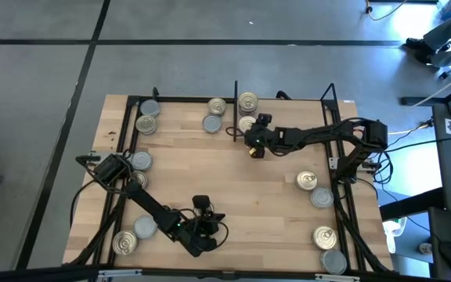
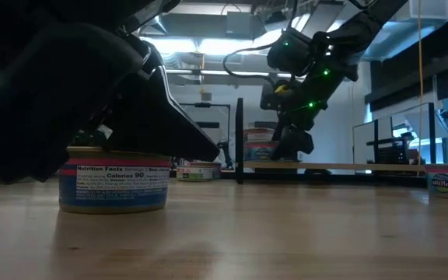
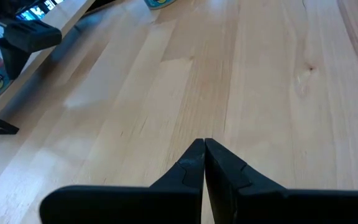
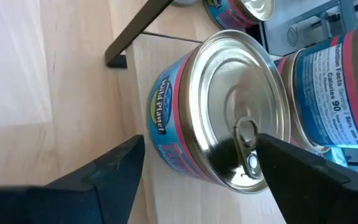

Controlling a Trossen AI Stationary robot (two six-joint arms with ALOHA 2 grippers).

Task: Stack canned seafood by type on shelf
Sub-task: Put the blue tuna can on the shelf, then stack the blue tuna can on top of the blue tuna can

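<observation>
2 arms are seen over the desk. Near the front edge, the left tool is pressed closed, empty. Beside the far divider, the right tool is spread wide above a gold-lidded tin.

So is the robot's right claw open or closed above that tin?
Open. The right gripper has its fingers spread wide above the pull-tab tin.
</observation>
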